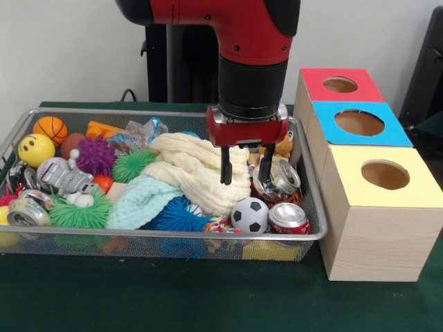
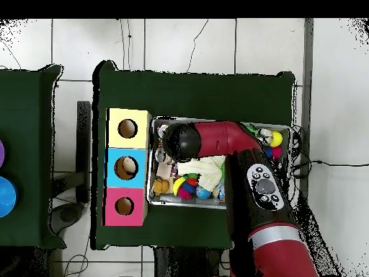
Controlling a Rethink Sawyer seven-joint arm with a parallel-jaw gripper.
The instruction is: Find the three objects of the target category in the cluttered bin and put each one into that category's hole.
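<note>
Surface: a table under dark green cloth [image 1: 173, 297] — the wire mesh bin [image 1: 166, 235] and three wooden boxes stand on it, the boxes just beside the bin.
Room: pale wall behind in the front view; the overhead view shows white floor tiles [image 2: 180, 43] with cables, and a second green-covered table [image 2: 25, 144] off to one side.
Boxes: red-topped box [image 1: 339, 84], blue-topped box [image 1: 360, 123] and yellow-topped box [image 1: 384, 176], each with one round hole, in a row.
Gripper [image 1: 246, 169]: hangs over the half of the bin nearer the boxes, fingers apart and holding nothing, tips at the cream knitted cloth [image 1: 201, 173] and a crushed silver can [image 1: 277, 178].
Bin contents: red soda can [image 1: 288, 218], soccer ball [image 1: 249, 214], small basketball [image 1: 50, 129], yellow smiley ball [image 1: 36, 149], purple spiky ball [image 1: 95, 155], green spiky ball [image 1: 82, 211], light blue cloth [image 1: 142, 200] — which category is the target cannot be told.
Front view only: many of the single items in the bin and the fingers.
Overhead only: the arm [image 2: 238, 159] covers most of the bin, hiding the gripper.
</note>
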